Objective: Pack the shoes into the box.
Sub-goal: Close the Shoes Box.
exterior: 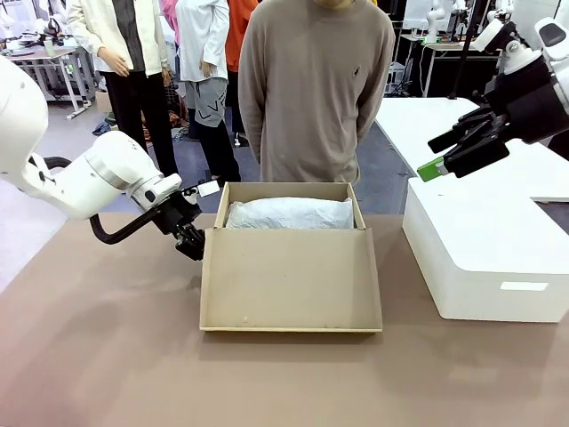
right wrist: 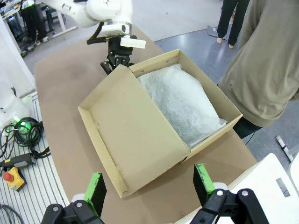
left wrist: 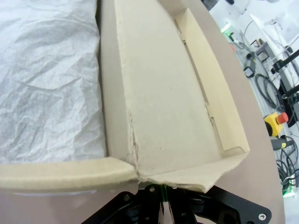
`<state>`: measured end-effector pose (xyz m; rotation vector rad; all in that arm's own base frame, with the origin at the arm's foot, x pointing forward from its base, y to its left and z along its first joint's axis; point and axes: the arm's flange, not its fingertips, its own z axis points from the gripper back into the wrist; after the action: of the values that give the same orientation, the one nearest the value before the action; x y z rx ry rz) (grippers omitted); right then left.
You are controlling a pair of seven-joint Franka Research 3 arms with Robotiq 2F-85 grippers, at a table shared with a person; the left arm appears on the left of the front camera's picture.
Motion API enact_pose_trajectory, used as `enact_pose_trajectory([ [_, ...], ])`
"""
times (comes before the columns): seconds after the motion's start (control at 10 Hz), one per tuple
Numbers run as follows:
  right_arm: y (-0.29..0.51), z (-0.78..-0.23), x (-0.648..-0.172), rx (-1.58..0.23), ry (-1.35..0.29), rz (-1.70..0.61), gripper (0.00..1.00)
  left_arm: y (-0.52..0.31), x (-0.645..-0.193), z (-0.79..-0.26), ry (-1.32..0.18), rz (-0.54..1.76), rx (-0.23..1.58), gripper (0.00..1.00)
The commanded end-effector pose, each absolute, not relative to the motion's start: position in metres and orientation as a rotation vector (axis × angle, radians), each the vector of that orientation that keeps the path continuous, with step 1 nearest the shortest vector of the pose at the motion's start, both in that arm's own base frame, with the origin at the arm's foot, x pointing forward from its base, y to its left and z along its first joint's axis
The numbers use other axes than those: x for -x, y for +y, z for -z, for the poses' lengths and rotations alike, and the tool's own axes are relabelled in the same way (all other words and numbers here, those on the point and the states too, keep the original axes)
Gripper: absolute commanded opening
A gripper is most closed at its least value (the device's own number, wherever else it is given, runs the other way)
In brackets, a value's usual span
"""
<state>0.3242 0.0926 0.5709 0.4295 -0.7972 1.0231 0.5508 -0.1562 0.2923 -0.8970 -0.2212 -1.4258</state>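
The box (exterior: pixel 291 267) lies open, tissue (exterior: pixel 291 214) covering its contents, left claw (exterior: pixel 190 242) clamped on the lid's corner, right claw (exterior: pixel 444 153) apart; closing seemingly remains.

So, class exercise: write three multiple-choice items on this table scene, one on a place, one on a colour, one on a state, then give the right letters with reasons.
1. Where is the left gripper?
A. at the box's left corner, by the lid hinge
B. above the white box
C. inside the box

2. What colour is the tissue paper in the box?
A. red
B. white
C. black

3. How is the right gripper?
A. shut on a shoe
B. shut on the lid
C. open, holding nothing

Key: 1 A, its fingers meet that corner in the front view. 2 B, crinkled white sheet. 3 C, its green pads stand wide apart above the table.
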Motion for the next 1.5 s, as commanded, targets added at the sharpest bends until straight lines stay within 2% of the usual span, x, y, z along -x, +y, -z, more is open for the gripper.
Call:
enact_pose_trajectory([
  [0.0,0.0923,-0.5711,-0.3260,-0.449,-0.813,-1.033,1.00,-0.1573,-0.5499,-0.2908,-0.261,1.444,0.969,0.00],
  [0.5,0.0923,-0.5711,-0.3260,-0.449,-0.813,-1.033,1.00,-0.1607,-0.5469,-0.2885,-0.233,1.466,1.177,0.00],
  [1.4,0.0923,-0.5711,-0.3260,-0.449,-0.813,-1.033,1.00,-0.1612,-0.5521,-0.2931,-0.356,1.331,1.533,0.00],
])
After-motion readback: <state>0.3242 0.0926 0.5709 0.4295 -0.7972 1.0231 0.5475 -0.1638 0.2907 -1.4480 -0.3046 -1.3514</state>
